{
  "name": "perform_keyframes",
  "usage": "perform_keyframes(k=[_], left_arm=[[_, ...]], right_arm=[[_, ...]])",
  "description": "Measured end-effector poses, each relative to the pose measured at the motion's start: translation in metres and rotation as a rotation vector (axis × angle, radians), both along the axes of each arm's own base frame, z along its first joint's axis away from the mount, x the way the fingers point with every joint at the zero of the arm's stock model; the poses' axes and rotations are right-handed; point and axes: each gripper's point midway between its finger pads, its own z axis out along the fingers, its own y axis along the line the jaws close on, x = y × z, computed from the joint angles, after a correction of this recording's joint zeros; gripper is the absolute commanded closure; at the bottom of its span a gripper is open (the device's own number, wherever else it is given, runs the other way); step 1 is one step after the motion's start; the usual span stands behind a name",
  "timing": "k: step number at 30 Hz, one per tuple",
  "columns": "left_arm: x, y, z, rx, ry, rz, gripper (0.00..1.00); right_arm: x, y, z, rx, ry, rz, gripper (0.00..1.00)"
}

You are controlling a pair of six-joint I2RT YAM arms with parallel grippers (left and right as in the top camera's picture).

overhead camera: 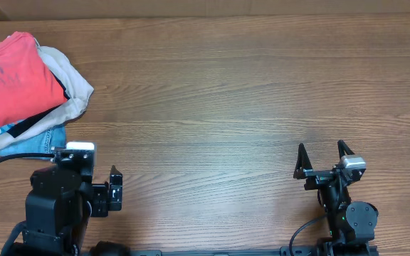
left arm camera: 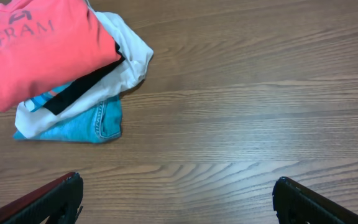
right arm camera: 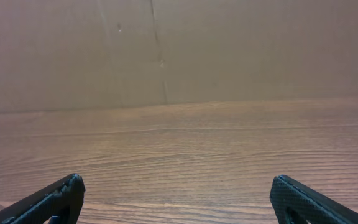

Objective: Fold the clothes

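Coral-red T-shirt [overhead camera: 13, 82] atop garment pile [overhead camera: 77, 91]

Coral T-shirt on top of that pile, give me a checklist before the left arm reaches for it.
1. Left gripper open and empty: ok.
2. Right gripper open and empty: ok.
3. Coral T-shirt on top of the pile, above the beige garment and the light-blue garment: ok.
4. Shirt spread flat: not ok, it lies bunched.
5. Shirt free of the layers below: cannot tell.
6. Bare table beside the pile for spreading: ok.
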Motion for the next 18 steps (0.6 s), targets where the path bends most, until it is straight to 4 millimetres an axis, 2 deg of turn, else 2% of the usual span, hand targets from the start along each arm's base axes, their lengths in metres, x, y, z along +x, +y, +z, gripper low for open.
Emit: perform_keyframes(k=[4,6,14,18], left_arm=[[-0.018,0.008,-0.015,0.023,0.088,0.023,0.00],[-0.023,0.011,-0.015,0.026,0.086,0.034,0.00],[-0.046,0.021,-0.008,0.017,-0.005,0.066,0.00],[-0.045,0.024,-0.008,0.001,-0.107,0.094,0.00]], right_arm=[[0.000,0.000,0.000,0.000,0.000,0.000,0.00],[0.000,0.000,0.000,0.000,0.000,0.000,0.00],[0.000,0.000,0.000,0.000,0.000,0.001,0.00],[0.000,0.000,0.000,0.000,0.000,0.000,0.00]])
